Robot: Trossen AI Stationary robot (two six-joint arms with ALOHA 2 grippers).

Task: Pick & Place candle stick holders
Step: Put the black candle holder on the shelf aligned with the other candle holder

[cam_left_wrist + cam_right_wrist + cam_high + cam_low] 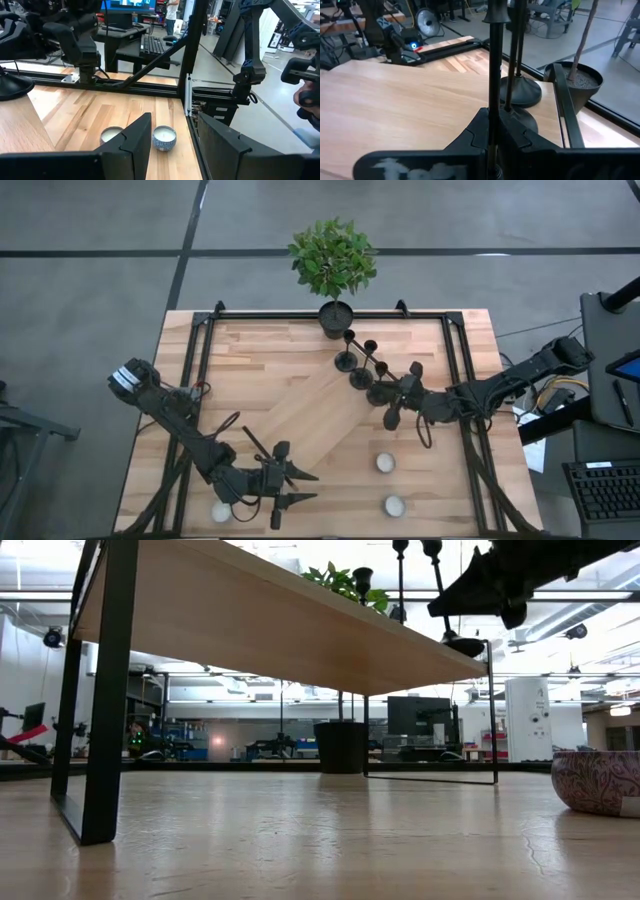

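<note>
Three matte-black candle stick holders stand in a slanting row at the table's far right. My right gripper (pixel 401 394) (pixel 494 119) is shut on the nearest one (pixel 394 418) (pixel 449 595). The other two (pixel 346 361) (pixel 360 378) stand on their disc bases just beyond it, toward the potted plant (pixel 333 260). My left gripper (pixel 303 486) (pixel 177 145) is open and empty near the table's front edge, left of the middle. My right gripper pinches the holder's thin stem (pixel 494 92) between its two fingers, below the cup top (pixel 495 17). The fingers come level from the table's right side and lie across the stem. The holder leans a little; its disc base (pixel 465 641) is low over a raised wooden shelf, touching or not I cannot tell.
Small white candles in tins sit at the near right (pixel 385 463) (pixel 394 505) and near left (pixel 221 511); two show ahead of my left gripper (pixel 164 137) (pixel 111 135). A black frame (pixel 455 360) rims the table. A raised wooden shelf stands slantwise across the table's middle.
</note>
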